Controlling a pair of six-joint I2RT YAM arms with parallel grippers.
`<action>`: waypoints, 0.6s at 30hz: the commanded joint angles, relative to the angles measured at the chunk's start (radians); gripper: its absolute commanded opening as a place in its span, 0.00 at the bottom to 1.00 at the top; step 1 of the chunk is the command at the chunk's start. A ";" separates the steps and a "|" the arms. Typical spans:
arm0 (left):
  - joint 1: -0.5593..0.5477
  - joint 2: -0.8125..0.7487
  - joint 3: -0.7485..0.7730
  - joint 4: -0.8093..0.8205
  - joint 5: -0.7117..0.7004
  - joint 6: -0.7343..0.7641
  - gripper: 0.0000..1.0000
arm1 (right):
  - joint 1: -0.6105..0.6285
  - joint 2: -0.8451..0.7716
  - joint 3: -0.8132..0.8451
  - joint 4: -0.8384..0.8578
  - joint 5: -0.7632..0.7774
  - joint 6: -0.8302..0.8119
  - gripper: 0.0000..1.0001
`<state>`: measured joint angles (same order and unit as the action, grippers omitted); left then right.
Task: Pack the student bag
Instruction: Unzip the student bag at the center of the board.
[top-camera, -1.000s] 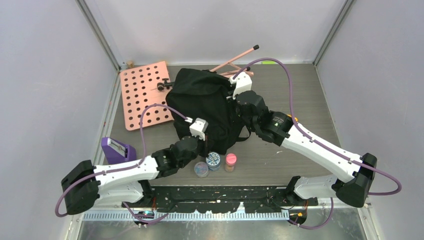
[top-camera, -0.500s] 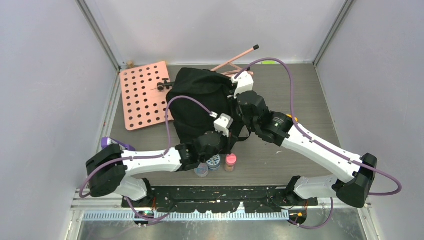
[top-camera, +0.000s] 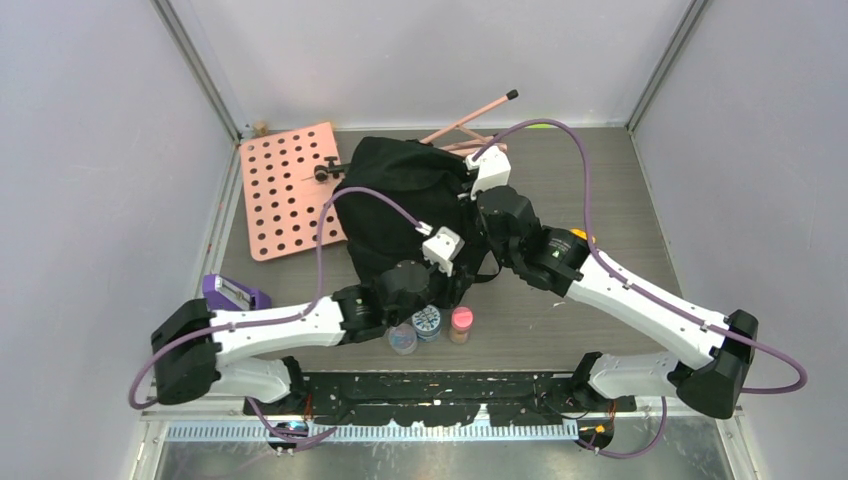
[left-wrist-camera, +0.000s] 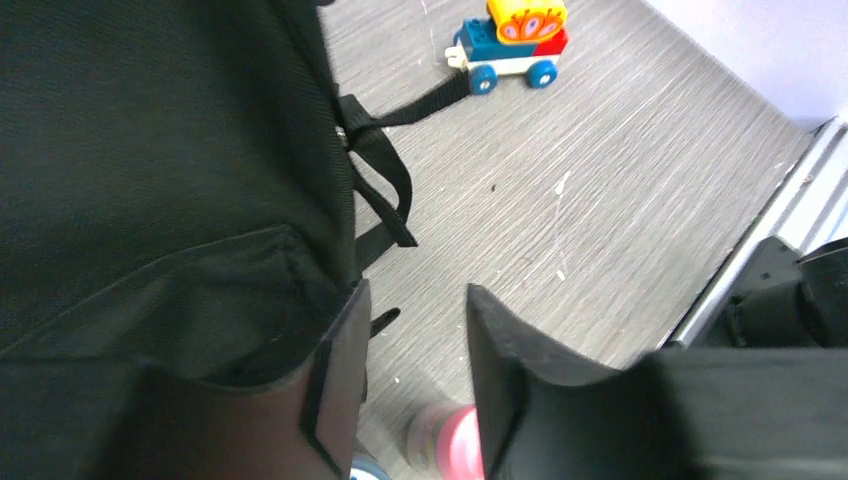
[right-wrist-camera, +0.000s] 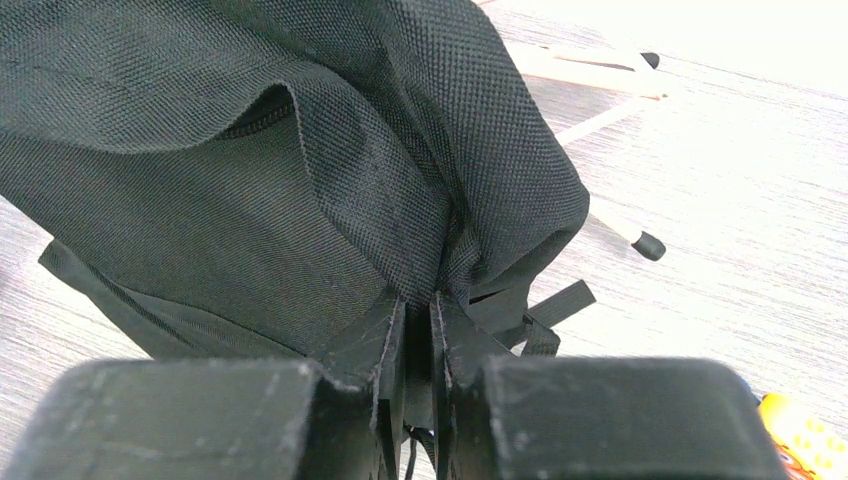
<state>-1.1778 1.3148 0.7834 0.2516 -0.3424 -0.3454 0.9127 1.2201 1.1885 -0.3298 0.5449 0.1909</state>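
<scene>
At the table's (top-camera: 580, 310) near edge we are opening our left gripper (left-wrist-camera: 412, 320), shut a second ago and now empty beside the bag (top-camera: 400, 200). Farther in, our right gripper (right-wrist-camera: 418, 330) is pinching the bag's fabric mid-table, probably readying it for packing.

The left gripper (left-wrist-camera: 415, 345) now sits farther right along the near edge of the student bag (top-camera: 400, 195), its jaws parted rather than closed.

toy car (left-wrist-camera: 505, 58): top cropped | pink jar (left-wrist-camera: 445, 450): cut by bottom edge
</scene>
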 joint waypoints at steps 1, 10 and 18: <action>0.001 -0.144 0.008 -0.153 -0.039 0.099 0.52 | 0.006 -0.060 -0.005 0.033 0.028 0.025 0.01; 0.084 -0.369 0.009 -0.502 -0.066 0.206 0.81 | 0.006 -0.167 -0.064 -0.010 0.039 0.075 0.41; 0.152 -0.445 -0.022 -0.551 -0.106 0.302 0.88 | 0.006 -0.193 -0.111 -0.021 -0.051 0.135 0.74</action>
<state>-1.0321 0.8883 0.7727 -0.2695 -0.4213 -0.1089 0.9165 1.0222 1.0966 -0.3672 0.5415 0.2764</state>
